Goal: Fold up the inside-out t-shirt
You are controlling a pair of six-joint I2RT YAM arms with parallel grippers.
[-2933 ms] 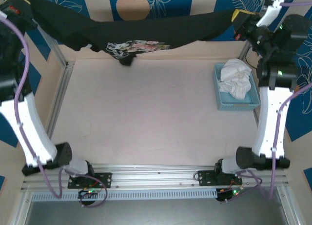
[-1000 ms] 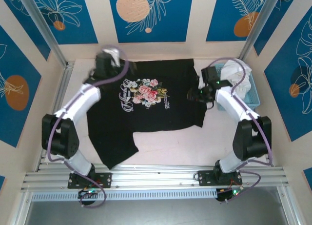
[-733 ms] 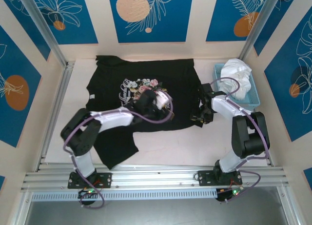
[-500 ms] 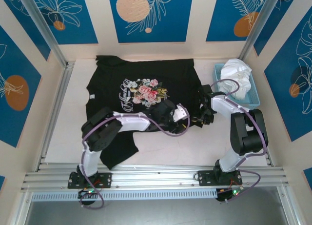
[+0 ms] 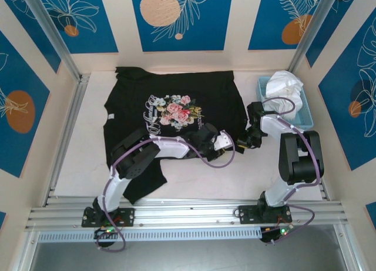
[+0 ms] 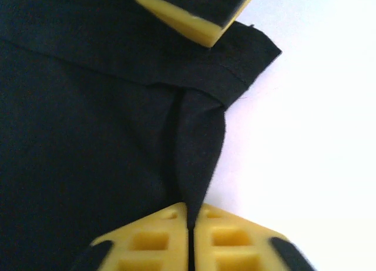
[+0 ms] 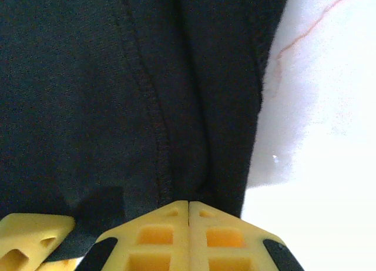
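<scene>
Pale bench (image 5: 194,177) carries the inside-out t-shirt (image 5: 129,112) toward its far edge. Left claw (image 6: 189,215) and right claw (image 7: 189,203) each pinch cloth on the side facing the right edge. It is probably best to lift both together, keeping the cloth taut.

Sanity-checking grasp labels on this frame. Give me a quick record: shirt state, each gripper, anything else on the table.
t-shirt: black, spread flat on the table, floral print facing up
left gripper: shut, pinching a ridge of fabric near the shirt's near-right corner
right gripper: shut on the shirt's edge, close beside the left gripper
basket: light blue, far right of the shirt, holds a white garment
fold: none made yet
</scene>
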